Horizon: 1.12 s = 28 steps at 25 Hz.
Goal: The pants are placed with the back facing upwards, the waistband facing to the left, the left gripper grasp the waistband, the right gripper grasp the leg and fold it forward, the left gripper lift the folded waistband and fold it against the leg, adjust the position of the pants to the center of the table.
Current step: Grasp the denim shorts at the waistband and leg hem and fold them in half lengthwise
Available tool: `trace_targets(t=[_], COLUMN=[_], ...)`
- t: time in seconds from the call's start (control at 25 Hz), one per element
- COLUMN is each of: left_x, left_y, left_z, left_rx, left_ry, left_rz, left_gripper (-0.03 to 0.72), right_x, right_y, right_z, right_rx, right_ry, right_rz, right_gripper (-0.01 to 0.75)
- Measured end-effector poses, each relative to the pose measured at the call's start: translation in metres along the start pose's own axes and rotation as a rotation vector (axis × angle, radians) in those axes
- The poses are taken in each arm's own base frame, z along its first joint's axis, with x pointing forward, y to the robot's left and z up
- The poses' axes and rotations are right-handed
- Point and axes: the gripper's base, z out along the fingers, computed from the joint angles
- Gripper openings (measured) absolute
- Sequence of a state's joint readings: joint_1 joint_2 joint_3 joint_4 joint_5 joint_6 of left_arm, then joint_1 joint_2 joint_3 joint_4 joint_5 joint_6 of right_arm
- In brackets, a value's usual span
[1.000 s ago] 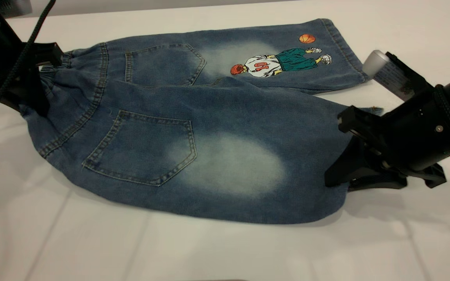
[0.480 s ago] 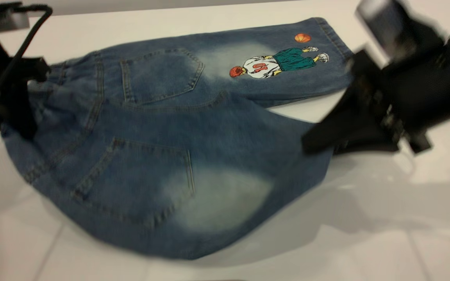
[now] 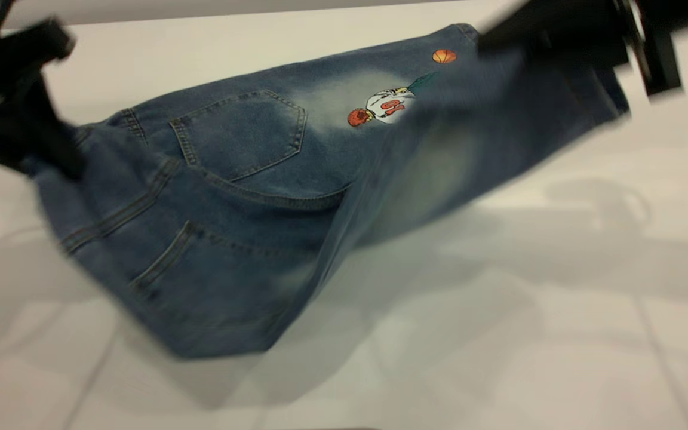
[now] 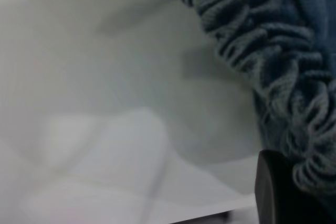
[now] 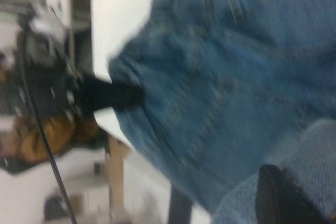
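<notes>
The blue denim pants point(image 3: 242, 137) hang partly off the white table point(image 3: 499, 334), back pockets up. At the left, my left gripper point(image 3: 51, 149) is shut on the ruffled waistband point(image 4: 273, 61) and holds it raised; one black finger point(image 4: 278, 192) shows against the gathers. My right gripper point(image 3: 517, 36) is high at the far right, shut on the hem of the plain faded leg point(image 3: 439, 161). That leg is stretched in the air over the other leg and covers part of the cartoon print point(image 3: 383, 107). Denim is folded around the right finger point(image 5: 283, 198). The left gripper point(image 5: 113, 95) shows far off.
The pants' shadow falls on the near and right parts of the table. Past the table edge point(image 5: 105, 114) in the right wrist view stand the left arm's base, cables and a table leg point(image 5: 115, 177).
Both grippers have risen. The right one carried the plain leg up and toward the far side, over the printed leg, and the near half of the pants lifted off the table.
</notes>
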State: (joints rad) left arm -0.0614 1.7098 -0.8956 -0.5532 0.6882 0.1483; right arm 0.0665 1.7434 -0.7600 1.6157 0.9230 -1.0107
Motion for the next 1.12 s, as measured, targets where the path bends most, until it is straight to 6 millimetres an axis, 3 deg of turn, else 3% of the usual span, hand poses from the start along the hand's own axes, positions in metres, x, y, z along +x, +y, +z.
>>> trace_targets(t=[0.24, 0.44, 0.76, 1.0, 1.12], left_x=[-0.017, -0.037, -0.05, -0.05, -0.059], left_y=[-0.008, 0.003, 0.045, 0.058, 0.056], left_z=[-0.002, -0.004, 0.046, 0.078, 0.084], left_rx=[0.119, 0.181, 0.186, 0.215, 0.25], left_ry=[-0.169, -0.332, -0.314, -0.295, -0.29], left_rz=[-0.208, -0.457, -0.877, -1.075, -1.065], left_gripper=[0.098, 0.098, 0.098, 0.098, 0.098], right_x=[-0.041, -0.07, -0.105, -0.122, -0.134], right_y=[-0.009, -0.027, -0.059, -0.077, -0.084], right_z=[0.018, 0.04, 0.07, 0.087, 0.09], right_rx=[0.023, 0.011, 0.03, 0.028, 0.015], right_ry=[-0.092, -0.142, -0.198, -0.217, -0.235], right_rz=[0.073, 0.162, 0.322, 0.454, 0.501], right_gripper=[0.027, 0.027, 0.027, 0.028, 0.028])
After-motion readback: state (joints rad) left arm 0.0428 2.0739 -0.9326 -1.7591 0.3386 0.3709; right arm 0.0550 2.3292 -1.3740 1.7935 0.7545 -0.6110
